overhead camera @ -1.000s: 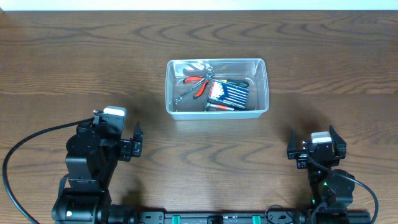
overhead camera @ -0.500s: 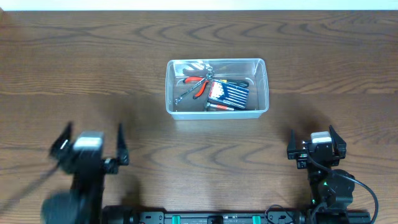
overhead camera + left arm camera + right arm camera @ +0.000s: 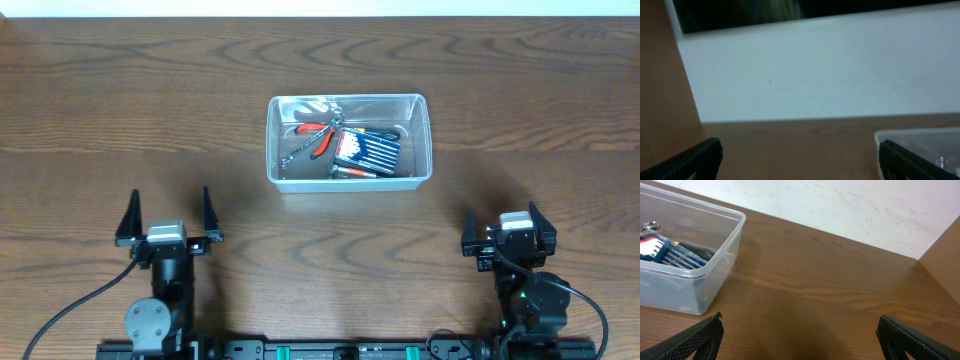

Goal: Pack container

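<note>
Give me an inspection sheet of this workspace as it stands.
Surface: brown wood-grain table.
Job's things: container at the centre, holding red-handled pliers and a blue pack.
Clutter: nothing seen outside the container.
Grippers: left gripper and right gripper both open, fingers empty, near the front edge.
Cables: left cable and right cable, black, looping by the arm bases.
Surroundings: white strip beyond the far edge.

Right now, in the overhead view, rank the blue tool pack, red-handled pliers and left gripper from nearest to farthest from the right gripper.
From the right gripper:
1. blue tool pack, in the right half of the container
2. red-handled pliers, in its left half
3. left gripper, far left
</note>
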Robot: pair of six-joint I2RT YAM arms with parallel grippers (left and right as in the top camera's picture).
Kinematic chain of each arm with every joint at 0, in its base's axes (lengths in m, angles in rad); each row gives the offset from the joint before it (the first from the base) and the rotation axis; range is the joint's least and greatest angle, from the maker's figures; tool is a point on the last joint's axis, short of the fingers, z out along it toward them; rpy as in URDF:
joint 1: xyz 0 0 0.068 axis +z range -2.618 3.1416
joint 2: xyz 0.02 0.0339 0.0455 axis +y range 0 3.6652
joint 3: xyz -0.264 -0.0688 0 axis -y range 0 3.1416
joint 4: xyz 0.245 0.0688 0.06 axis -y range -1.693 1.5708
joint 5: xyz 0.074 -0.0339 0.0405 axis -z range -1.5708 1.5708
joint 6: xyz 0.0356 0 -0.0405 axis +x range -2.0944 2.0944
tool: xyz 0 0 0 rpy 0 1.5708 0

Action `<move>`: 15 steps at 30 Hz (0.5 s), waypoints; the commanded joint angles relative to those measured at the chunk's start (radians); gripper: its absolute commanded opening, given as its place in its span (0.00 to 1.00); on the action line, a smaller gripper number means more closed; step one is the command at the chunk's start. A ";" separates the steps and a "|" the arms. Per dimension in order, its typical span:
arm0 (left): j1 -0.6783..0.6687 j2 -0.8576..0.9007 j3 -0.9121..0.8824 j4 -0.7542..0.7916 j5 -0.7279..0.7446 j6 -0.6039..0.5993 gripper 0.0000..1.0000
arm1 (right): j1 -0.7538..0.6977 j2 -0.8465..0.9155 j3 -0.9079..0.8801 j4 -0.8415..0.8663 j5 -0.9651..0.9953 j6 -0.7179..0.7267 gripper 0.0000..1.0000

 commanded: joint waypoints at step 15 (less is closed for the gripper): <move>0.003 -0.018 -0.066 -0.261 0.043 -0.143 0.98 | -0.008 0.000 -0.004 0.001 0.000 0.017 0.99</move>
